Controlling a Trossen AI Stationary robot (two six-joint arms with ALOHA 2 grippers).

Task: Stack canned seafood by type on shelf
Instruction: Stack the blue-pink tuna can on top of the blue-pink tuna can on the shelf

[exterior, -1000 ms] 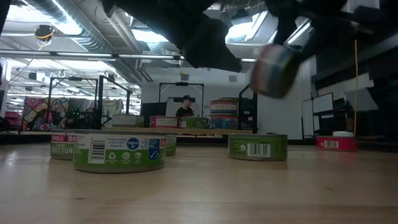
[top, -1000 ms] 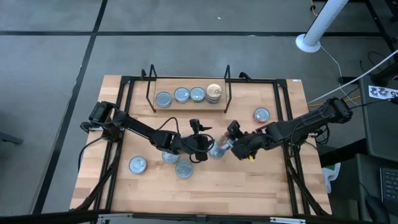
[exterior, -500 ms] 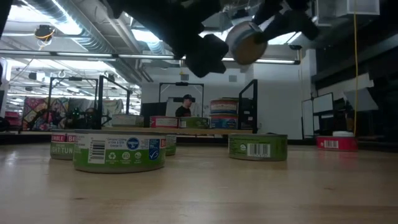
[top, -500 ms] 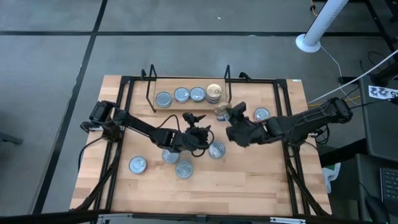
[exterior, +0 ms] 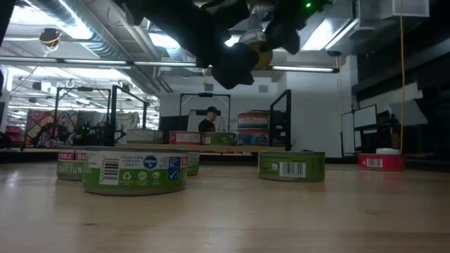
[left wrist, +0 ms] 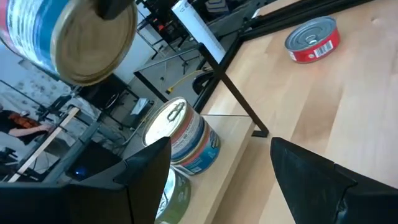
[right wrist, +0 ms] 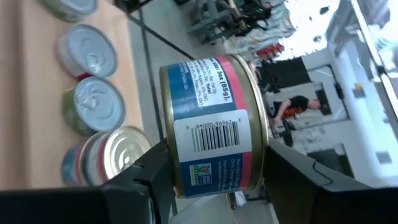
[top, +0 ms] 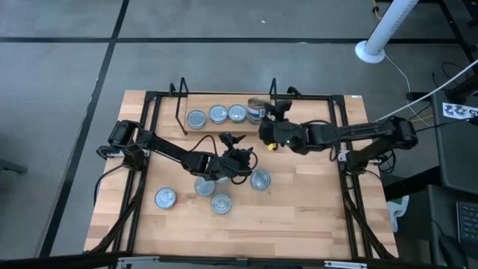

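Note:
My right gripper is shut on a tin with a blue and pink label and gold rims. It holds the tin in the air beside the right end of the wire shelf. There a gold-lidded tin tops a short stack, and three silver-lidded tins stand in a row to its left on the wooden base. My left gripper is open over the table's middle, touching nothing. Several tins rest flat on the table, and a red one lies near the right rail. My right gripper pinches the tin between its two fingers, one finger on each flat end. The barcode side of the label faces the wrist camera. The fingers come from the table's right, slanting down. The tin is lifted clear and turned on edge, its gold end facing my left gripper.
Black frame rails run along the table's left and right sides and behind the shelf. A green tin stands close to the low camera, another farther right. A person stands in the room beyond the table.
My right gripper, shut on the tin, has carried it from above the table's middle toward the far edge and up to the shelf's right end. The tin has turned on the way. The tins on the table have stayed where they were.

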